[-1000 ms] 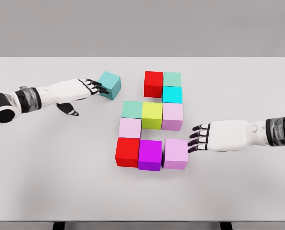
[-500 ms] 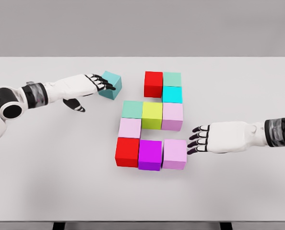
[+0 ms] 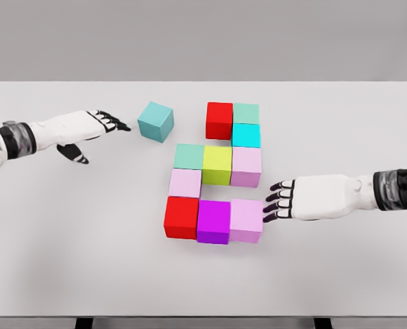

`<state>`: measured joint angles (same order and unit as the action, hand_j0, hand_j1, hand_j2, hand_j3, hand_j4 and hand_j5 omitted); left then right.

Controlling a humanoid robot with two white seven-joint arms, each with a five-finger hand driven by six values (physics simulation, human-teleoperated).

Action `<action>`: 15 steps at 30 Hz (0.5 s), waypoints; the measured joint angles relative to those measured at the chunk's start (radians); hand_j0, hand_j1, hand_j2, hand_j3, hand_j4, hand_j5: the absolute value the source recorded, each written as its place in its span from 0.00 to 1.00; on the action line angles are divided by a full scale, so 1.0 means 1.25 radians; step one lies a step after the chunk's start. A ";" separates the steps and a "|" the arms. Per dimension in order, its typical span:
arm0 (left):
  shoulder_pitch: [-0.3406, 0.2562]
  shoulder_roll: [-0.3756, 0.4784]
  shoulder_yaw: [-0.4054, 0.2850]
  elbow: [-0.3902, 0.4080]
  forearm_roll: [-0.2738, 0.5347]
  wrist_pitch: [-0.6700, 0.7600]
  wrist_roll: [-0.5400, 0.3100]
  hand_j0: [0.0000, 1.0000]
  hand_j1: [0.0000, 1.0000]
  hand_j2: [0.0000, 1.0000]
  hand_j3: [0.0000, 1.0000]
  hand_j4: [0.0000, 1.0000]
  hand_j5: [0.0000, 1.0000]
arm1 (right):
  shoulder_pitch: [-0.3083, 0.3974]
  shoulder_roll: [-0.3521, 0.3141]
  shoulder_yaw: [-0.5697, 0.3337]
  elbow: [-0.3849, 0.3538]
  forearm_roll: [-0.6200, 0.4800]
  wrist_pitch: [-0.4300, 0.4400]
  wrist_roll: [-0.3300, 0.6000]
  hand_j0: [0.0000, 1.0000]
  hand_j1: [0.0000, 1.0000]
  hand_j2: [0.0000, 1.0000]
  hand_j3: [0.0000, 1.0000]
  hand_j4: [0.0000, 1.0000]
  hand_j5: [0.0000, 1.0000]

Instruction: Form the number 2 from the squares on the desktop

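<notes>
On the white table (image 3: 66, 260), your left hand (image 3: 87, 127) lies with fingers spread and empty, just short of the tilted teal cube (image 3: 155, 121). Your right hand (image 3: 306, 199), fingers extended, touches the bottom-row lilac cube (image 3: 247, 221) beside magenta cube (image 3: 214, 222).

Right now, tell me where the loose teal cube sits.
In the head view the teal cube sits alone at upper left of the pattern, turned askew, apart from the red cube to its right and just beyond the left robot hand.
</notes>
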<state>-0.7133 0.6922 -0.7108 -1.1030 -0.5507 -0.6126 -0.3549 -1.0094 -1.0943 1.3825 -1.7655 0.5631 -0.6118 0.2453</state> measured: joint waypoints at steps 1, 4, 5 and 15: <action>-0.001 -0.004 -0.004 0.002 -0.002 0.000 0.000 1.00 1.00 1.00 1.00 1.00 1.00 | 0.000 0.000 0.000 0.000 0.000 0.000 0.000 0.99 0.99 0.99 0.99 0.99 0.99; -0.002 -0.024 -0.015 0.008 -0.010 0.000 0.000 1.00 1.00 1.00 1.00 1.00 1.00 | -0.001 -0.010 -0.001 0.002 0.001 0.000 0.000 0.99 0.99 0.99 0.99 0.99 0.99; -0.002 -0.031 -0.017 0.010 -0.015 0.001 0.001 1.00 1.00 1.00 1.00 1.00 1.00 | 0.000 -0.018 -0.003 0.003 0.001 0.000 0.000 0.99 0.99 0.99 0.99 0.99 0.99; -0.017 -0.076 -0.017 0.018 -0.081 -0.002 0.012 1.00 1.00 1.00 1.00 1.00 1.00 | 0.134 -0.145 -0.275 0.109 -0.398 0.000 -0.008 1.00 1.00 1.00 1.00 1.00 1.00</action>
<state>-0.7348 0.5970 -0.7318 -1.0810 -0.6523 -0.6147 -0.3398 -0.8414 -1.2760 1.0393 -1.6291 0.0661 -0.6123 0.2355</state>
